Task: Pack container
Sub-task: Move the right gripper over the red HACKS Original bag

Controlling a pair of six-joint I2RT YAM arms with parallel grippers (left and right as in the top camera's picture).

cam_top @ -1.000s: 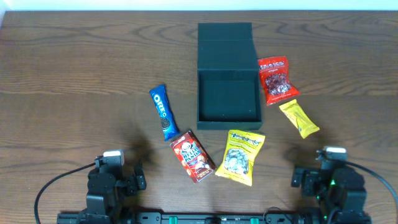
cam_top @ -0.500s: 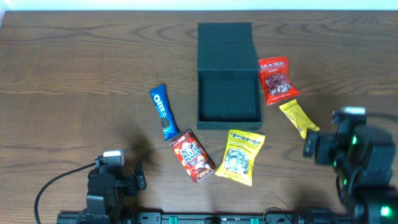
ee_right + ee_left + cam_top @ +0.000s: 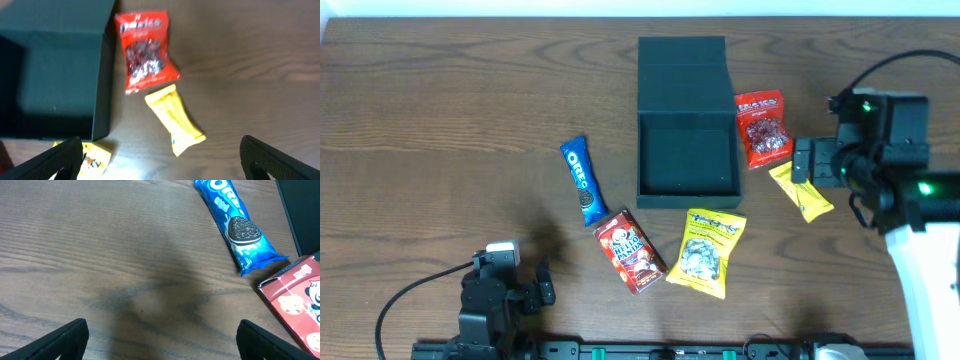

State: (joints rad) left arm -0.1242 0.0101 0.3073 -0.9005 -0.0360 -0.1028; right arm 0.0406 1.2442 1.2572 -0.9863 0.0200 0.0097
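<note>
The container (image 3: pixel 687 160), a dark teal-black box, lies open and empty at the table's middle back with its flap lid folded away. It also shows in the right wrist view (image 3: pixel 50 75). A red snack bag (image 3: pixel 761 128) and a yellow bar (image 3: pixel 802 190) lie to its right. A yellow seed bag (image 3: pixel 706 252), a red biscuit box (image 3: pixel 629 250) and a blue Oreo pack (image 3: pixel 582 180) lie in front and to its left. My right gripper (image 3: pixel 807 160) hovers open over the yellow bar (image 3: pixel 175 120). My left gripper (image 3: pixel 542 285) is open and empty at the front left.
The left wrist view shows the Oreo pack (image 3: pixel 235 225), the red biscuit box's corner (image 3: pixel 295 300) and bare wood between the open fingers (image 3: pixel 160 342). The right wrist view shows the red bag (image 3: pixel 145 50) beside the container wall.
My right arm has moved from the table's front right edge up and back, over the yellow bar beside the container. The left arm and all packets have not moved.
</note>
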